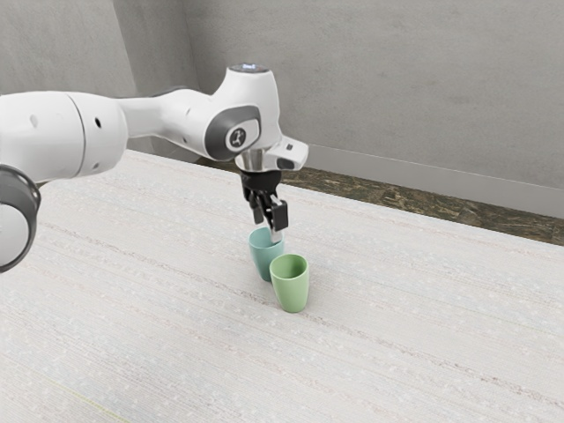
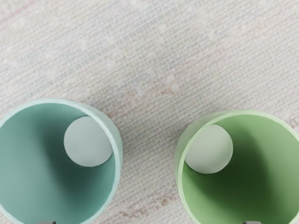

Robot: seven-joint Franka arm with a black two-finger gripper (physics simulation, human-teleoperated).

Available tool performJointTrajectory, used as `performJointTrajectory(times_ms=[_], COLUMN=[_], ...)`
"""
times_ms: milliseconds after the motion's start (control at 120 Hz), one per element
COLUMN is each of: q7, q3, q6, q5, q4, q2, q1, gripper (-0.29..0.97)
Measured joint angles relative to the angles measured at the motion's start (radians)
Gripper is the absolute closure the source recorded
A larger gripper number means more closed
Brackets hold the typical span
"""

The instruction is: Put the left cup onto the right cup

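The table [image 1: 423, 335] is wide and pale. Both cups stand in its middle part, well away from the far edge. The white arm [image 1: 132, 123] reaches over the table, with its hand pointing straight down.

The teal cup [image 1: 261, 257] is the left cup, the one to be lifted. It stands upright, a little closer to the far edge than the green cup [image 1: 290, 284], which is just beside it. The wrist view shows a narrow gap between them, and both are empty.

The gripper [image 1: 270, 226] hangs just over the rim of the teal cup. Its fingers are spread and hold nothing.

I think the step in hand is the grasp. To do it well, one finger should go inside the teal cup and the other outside, on the wall turned away from the green cup, so that the neighbour is not pushed. The hand should then close gently, lift straight up until the teal cup is clear of the green rim, and only then move across.
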Motion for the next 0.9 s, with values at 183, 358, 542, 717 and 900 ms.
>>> performJointTrajectory(times_ms=[183,358,542,717,900], q7=[0.002,0.003,0.005,0.006,0.006], q3=[0.001,0.007,0.009,0.009,0.009], q6=[0.012,0.018,0.028,0.037,0.042], q5=[-0.001,-0.001,-0.001,0.000,0.001], q4=[0.000,0.000,0.000,0.000,0.000], q2=[0.008,0.012,0.019,0.026,0.033], q1=[0.001,0.001,0.001,0.001,0.001], gripper=[0.24,0.27,0.28,0.29,0.29])
